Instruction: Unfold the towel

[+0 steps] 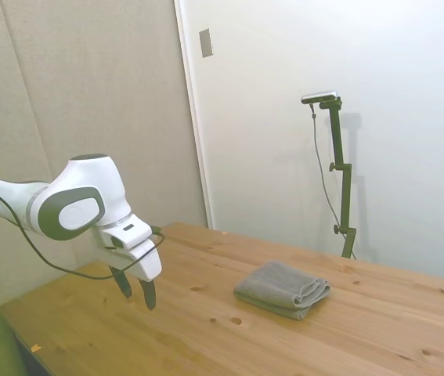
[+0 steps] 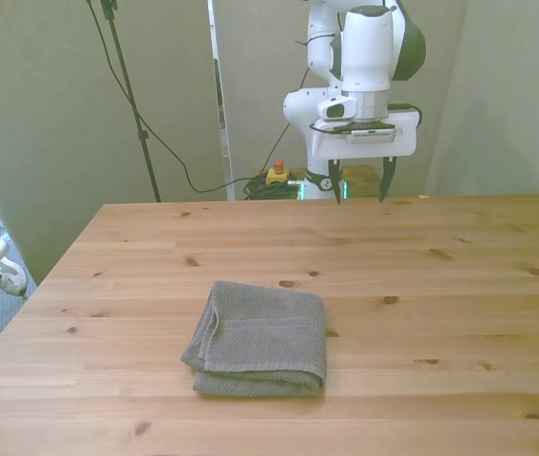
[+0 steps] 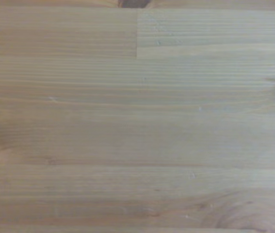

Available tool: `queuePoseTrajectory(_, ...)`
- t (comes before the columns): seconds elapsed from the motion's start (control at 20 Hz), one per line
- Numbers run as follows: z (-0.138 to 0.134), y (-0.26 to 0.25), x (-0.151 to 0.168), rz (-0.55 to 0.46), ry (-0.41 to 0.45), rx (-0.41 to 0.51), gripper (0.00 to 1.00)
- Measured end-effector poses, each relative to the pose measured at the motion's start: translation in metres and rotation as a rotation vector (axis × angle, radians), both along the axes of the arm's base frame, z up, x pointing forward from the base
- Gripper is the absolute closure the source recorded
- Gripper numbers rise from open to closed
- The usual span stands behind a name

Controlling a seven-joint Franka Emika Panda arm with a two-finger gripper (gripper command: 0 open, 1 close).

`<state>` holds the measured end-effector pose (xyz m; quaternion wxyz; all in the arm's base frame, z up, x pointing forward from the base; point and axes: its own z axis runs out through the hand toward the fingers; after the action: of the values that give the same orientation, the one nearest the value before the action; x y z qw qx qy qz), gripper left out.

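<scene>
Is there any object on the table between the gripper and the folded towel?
Nothing visible is in the way. The gripper hangs open above the far part of the table, and the folded towel lies alone nearer the front edge. Only bare wood shows between them, and the wrist view also shows only wood.

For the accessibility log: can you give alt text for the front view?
A small folded grey-olive terry towel lies on the wooden table. Beyond it, the white arm's two-finger gripper hangs open above the table's far edge, apart from the towel.
</scene>
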<state>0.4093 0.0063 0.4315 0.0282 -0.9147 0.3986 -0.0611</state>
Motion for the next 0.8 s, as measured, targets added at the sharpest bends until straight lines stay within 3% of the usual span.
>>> queuePoseTrajectory(0.2, 0.000, -0.020, 0.003, -0.044, -0.002, 0.016, 0.00)
queuePoseTrajectory(0.55, 0.010, -0.228, 0.022, -0.251, -0.089, 0.023, 0.00)
queuePoseTrajectory(0.8, 0.018, -0.321, 0.050, -0.276, -0.198, 0.128, 0.00)
